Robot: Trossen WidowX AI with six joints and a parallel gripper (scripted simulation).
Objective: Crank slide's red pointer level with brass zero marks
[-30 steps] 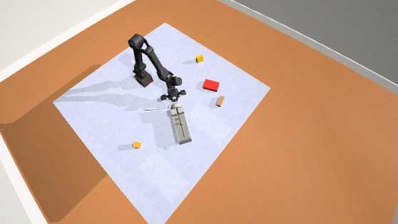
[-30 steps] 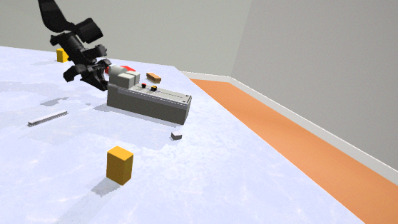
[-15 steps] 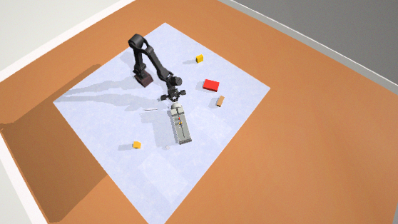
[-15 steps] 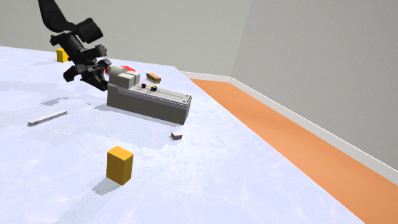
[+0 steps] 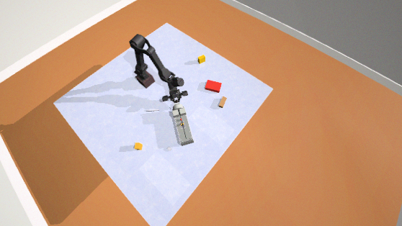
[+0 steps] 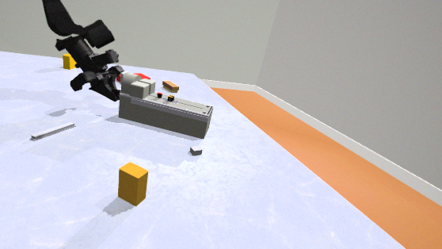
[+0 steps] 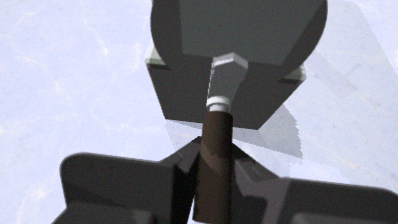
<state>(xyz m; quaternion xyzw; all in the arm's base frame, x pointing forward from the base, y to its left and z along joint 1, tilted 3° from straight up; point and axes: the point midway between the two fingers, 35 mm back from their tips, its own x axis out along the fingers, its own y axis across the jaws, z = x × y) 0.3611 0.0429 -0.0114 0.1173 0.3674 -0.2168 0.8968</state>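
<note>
A long grey machine lies on the pale mat. On its top a slide with a red pointer sits beside a brass mark; the pointer stands a little toward the crank end from the mark. At the near end is a round crank disc with a dark brown handle. My gripper is shut on the handle, which runs between the fingers in the wrist view.
On the mat lie a red block, a brown block, two yellow blocks, a thin grey bar and a small grey piece. The arm's base stands at the back.
</note>
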